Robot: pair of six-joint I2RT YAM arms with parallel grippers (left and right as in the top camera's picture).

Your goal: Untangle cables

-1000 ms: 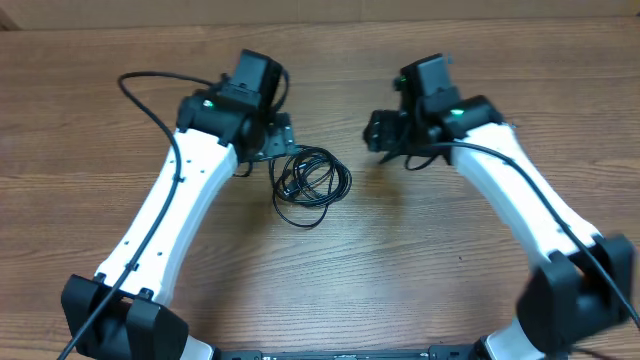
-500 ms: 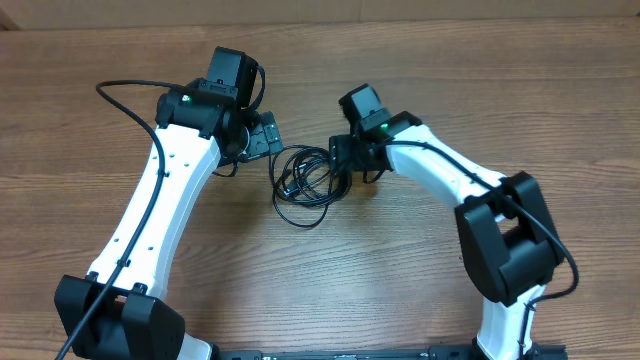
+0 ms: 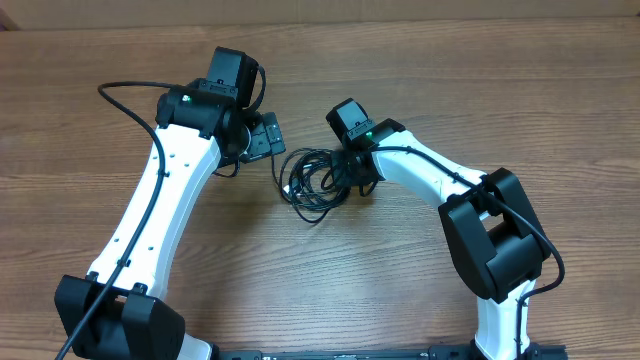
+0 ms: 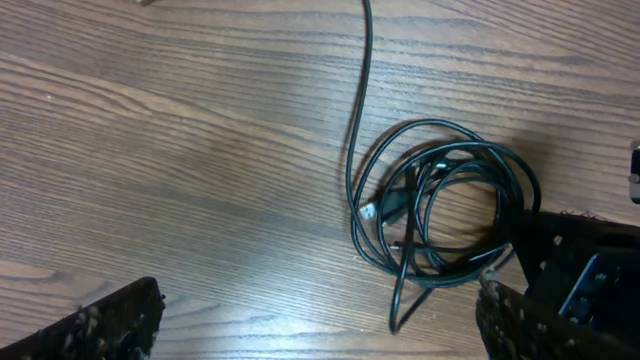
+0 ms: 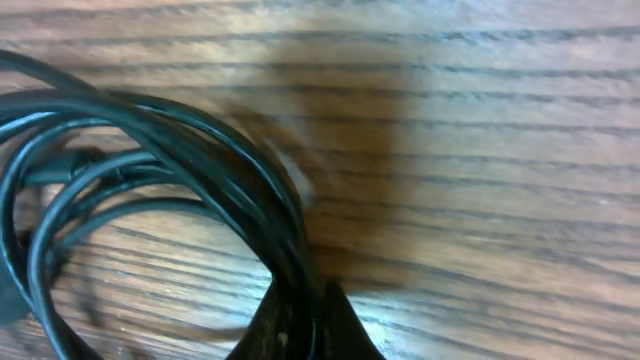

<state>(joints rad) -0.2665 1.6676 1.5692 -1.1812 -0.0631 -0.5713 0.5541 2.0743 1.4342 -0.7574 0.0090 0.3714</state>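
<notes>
The cables [image 3: 313,181] lie as one loose black coil on the wooden table between the two arms. My right gripper [image 3: 350,172] is down on the coil's right edge. In the right wrist view its fingertips [image 5: 305,322] are pinched together on several strands of the cables [image 5: 240,175]. My left gripper [image 3: 266,135] hangs above and to the upper left of the coil, apart from it. In the left wrist view its jaws [image 4: 315,330] stand wide open with only bare wood between them. The cables [image 4: 352,180] lie ahead, with one strand running off the top edge.
The wooden table [image 3: 400,270] stretches on all sides of the coil. The right gripper's black body [image 4: 585,270] shows beside the coil in the left wrist view. A thicker black arm cable [image 3: 125,90] arcs out left of the left arm.
The right arm swung left to the coil and its gripper shut on the coil's right edge, nudging the loops. The left gripper drew back slightly to the left, then held still and open.
</notes>
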